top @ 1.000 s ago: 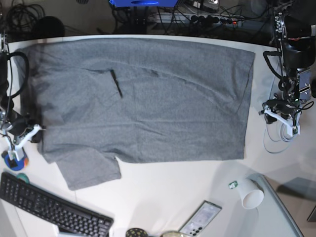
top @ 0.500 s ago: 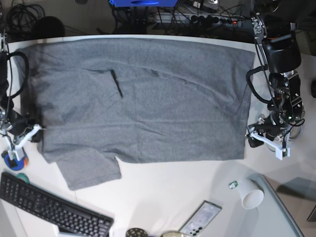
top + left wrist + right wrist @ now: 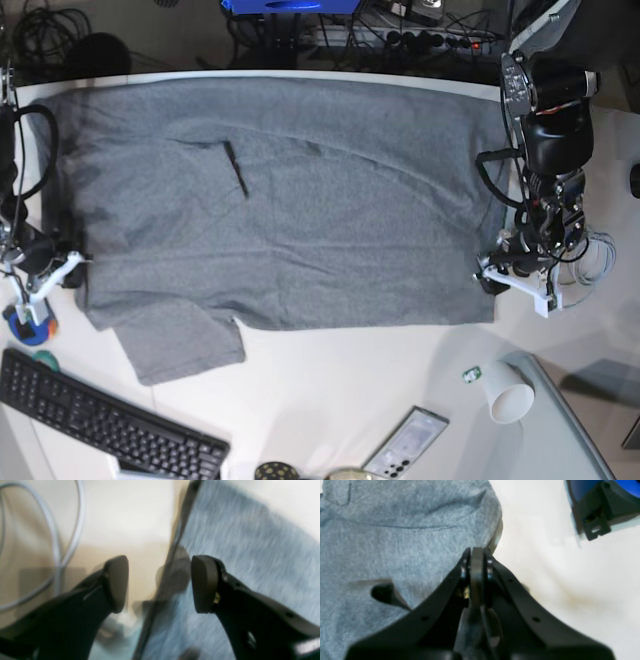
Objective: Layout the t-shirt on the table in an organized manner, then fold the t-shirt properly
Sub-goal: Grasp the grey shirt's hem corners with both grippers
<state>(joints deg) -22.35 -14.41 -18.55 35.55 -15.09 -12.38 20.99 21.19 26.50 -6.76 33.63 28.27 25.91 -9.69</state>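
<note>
The grey t-shirt (image 3: 280,200) lies spread flat across the white table (image 3: 350,380), with one sleeve (image 3: 180,345) sticking out at the near left. My left gripper (image 3: 505,278) is open at the shirt's right edge near its front corner. In the left wrist view the t-shirt (image 3: 250,555) edge runs between the two fingers (image 3: 203,583), which hold nothing. My right gripper (image 3: 62,268) is shut at the shirt's left edge. In the right wrist view that gripper (image 3: 477,555) pinches the t-shirt (image 3: 395,542) border with grey cloth between its tips.
A black keyboard (image 3: 100,425) sits at the front left, with a blue round object (image 3: 28,325) just above it. A paper cup (image 3: 505,390) and a phone (image 3: 408,440) lie at the front right. A pale cable loop (image 3: 590,260) lies beside the left arm.
My left arm has swung in from the table's right side to the shirt's right edge, gripper still open. The right arm and the shirt have not moved.
</note>
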